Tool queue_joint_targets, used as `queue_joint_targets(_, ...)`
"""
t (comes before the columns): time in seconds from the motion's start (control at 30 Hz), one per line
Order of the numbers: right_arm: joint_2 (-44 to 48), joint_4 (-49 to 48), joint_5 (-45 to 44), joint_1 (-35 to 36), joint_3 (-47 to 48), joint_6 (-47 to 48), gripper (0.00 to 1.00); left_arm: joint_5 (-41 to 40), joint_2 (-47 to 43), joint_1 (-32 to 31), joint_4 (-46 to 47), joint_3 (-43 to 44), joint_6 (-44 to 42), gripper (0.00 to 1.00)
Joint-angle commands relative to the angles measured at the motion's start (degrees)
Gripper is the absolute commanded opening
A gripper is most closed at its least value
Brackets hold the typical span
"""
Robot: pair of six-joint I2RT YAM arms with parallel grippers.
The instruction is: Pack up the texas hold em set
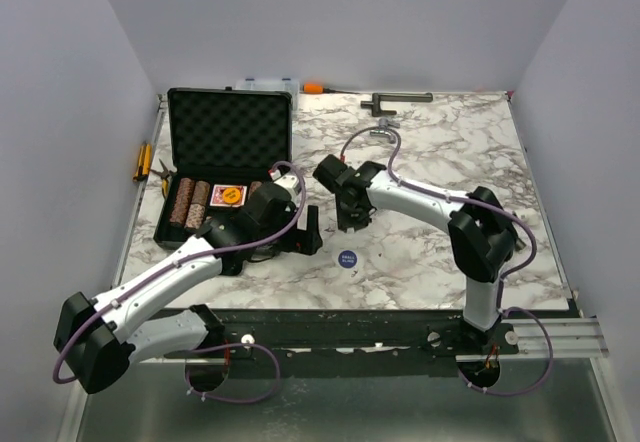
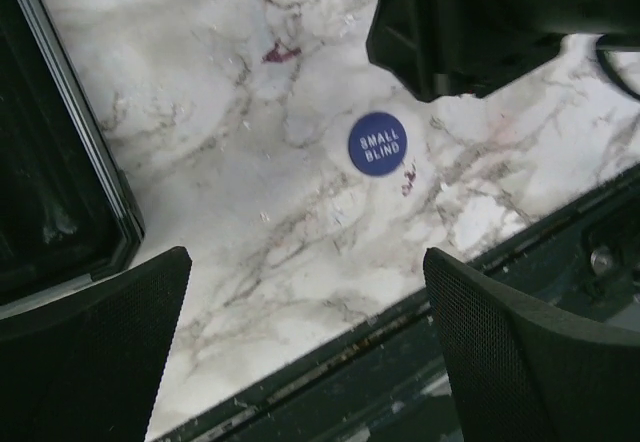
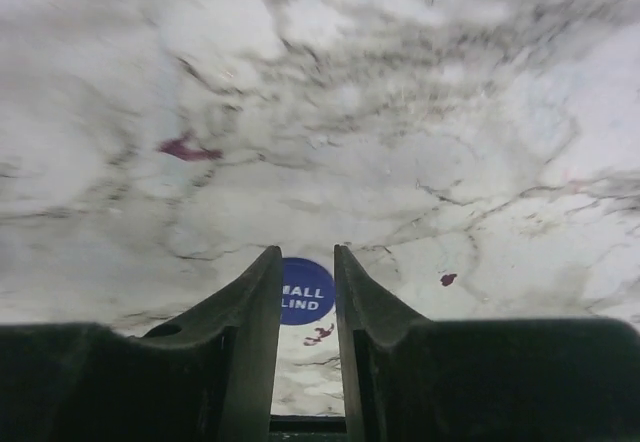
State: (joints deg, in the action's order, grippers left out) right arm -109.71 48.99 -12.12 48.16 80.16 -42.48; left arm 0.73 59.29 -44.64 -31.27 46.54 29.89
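**Left gripper wide apart, right gripper closed, blue token between them on the table**

Left gripper (image 1: 308, 232) stands just to the right of the black case (image 1: 230, 132), near the front edge of the table (image 1: 450, 162). In the left wrist view its two fingers (image 2: 100, 347) are far apart and nothing is between them, only bare marble. The right gripper (image 1: 350, 217) hangs a little further back and to the right. In the right wrist view its fingers (image 3: 250, 312) are drawn almost together, with only a thin gap, and they hold nothing.

A round blue token (image 1: 347, 259) with the words "SMALL BLIND" lies flat on the marble, on the near side of both grippers and outside the case. Through the thin gap of the right gripper this token (image 3: 305, 292) is visible on the table, and I cannot tell if the fingertips touch it.

The case is open on the left side of the table, its foam-lined lid standing up at the far side. Inside the base are brown chip stacks (image 1: 188, 202) on the left and a red card deck (image 1: 228, 195) beside them.

Yellow-handled pliers (image 1: 143, 162) lie to the left of the case. A clear organiser box (image 1: 268, 85) stands behind it at the far edge.
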Motion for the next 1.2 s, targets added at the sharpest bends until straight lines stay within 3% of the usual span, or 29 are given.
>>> queue_joint_targets(0.0, 6.03, 7.09, -9.94, -0.33, 10.17, 1.30, 0.33, 0.55, 3.62, -1.48, 6.37, 0.66, -1.96, 0.97)
queue_joint_targets(0.07, 8.25, 9.06, -11.69, -1.05, 12.06, 0.45, 0.36, -2.74, 4.95, -4.16, 6.32, 1.72, -3.30, 0.95)
queue_joint_targets(0.2, 14.14, 11.88, -13.62, -3.55, 10.83, -0.89, 0.45, -1.08, 10.74, -5.95, 6.64, 3.81, -4.60, 0.86)
queue_joint_targets(0.43, 26.78, 16.96, -18.49, -5.89, 3.16, -5.82, 0.71, -4.37, 24.31, -10.90, 3.17, 12.07, -7.82, 0.83)
queue_joint_targets(0.73, 40.87, 21.86, -14.70, -6.07, -5.70, -16.84, 0.73, -5.33, 37.73, -13.21, 1.12, 19.10, -7.72, 0.78)
queue_joint_targets(0.93, 45.77, 23.88, -15.17, -6.13, -7.99, -20.94, 0.74, -7.24, 42.44, -14.61, -0.42, 21.88, -8.22, 0.77)
queue_joint_targets(1.17, 47.85, 21.94, -12.47, -6.09, -11.51, -23.37, 0.74, -7.51, 46.12, -15.39, -1.29, 24.35, -8.35, 0.69)
